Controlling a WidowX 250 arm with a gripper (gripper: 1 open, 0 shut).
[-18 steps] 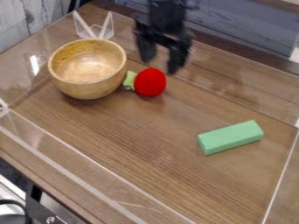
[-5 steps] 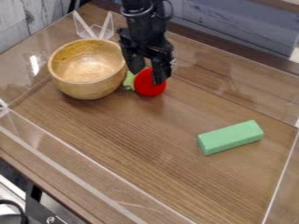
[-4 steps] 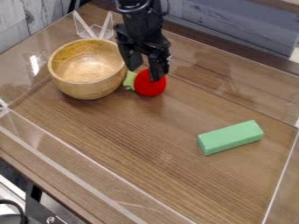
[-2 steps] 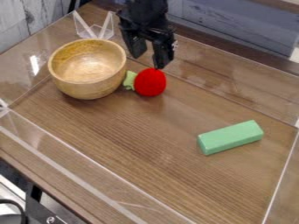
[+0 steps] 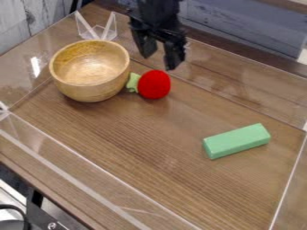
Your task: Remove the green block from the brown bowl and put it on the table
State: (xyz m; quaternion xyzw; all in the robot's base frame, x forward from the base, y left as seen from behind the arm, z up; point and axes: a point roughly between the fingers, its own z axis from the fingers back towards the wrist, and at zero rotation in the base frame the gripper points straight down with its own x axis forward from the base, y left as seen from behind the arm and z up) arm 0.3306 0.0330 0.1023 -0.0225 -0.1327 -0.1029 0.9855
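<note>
The green block (image 5: 236, 140) lies flat on the table (image 5: 132, 153) at the right, well away from the brown bowl (image 5: 89, 69). That bowl stands at the back left with nothing inside it. My gripper (image 5: 160, 55) hangs at the back, just above and behind the red round toy (image 5: 153, 84), pointing steeply down. It is open with nothing between its black fingers (image 5: 175, 56). It touches neither the toy nor the bowl.
The red toy with a small pale-green part sits right beside the bowl's right rim. Clear acrylic walls (image 5: 36, 144) run round the tabletop's edges. Open wood surface stretches across the front and middle.
My gripper has shifted up and to the right, staying open. The toy, bowl and green block have not moved.
</note>
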